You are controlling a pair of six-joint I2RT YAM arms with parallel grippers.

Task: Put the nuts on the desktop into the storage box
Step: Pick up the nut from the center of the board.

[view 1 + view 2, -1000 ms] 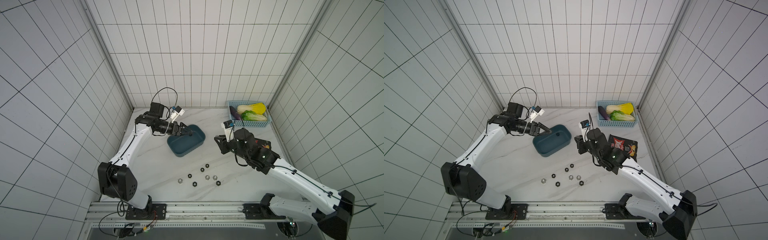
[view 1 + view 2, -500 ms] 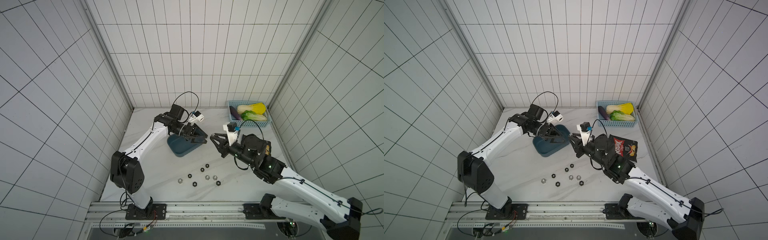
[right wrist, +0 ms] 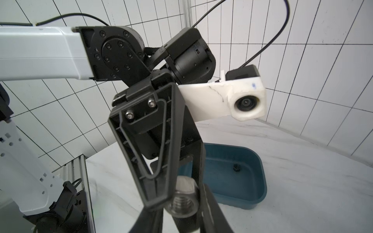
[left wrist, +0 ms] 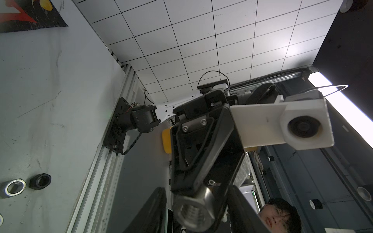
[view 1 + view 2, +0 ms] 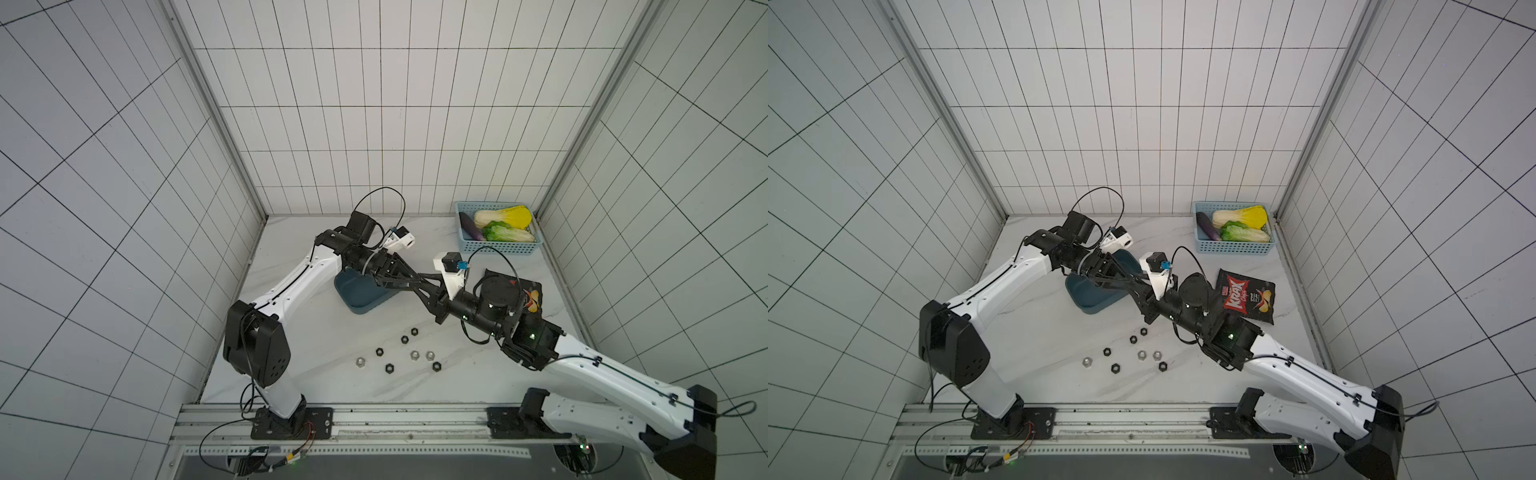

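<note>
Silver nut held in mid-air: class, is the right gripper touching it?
Touching. The left wrist view shows the silver nut pinched at the fingertips of the right gripper, held off the desktop.

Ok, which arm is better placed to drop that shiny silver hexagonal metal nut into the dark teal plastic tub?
Left, probably: the right gripper is shut on the nut beside the tub, but the left arm is over the tub's side and its gripper is closing on the nut to take it.
</note>
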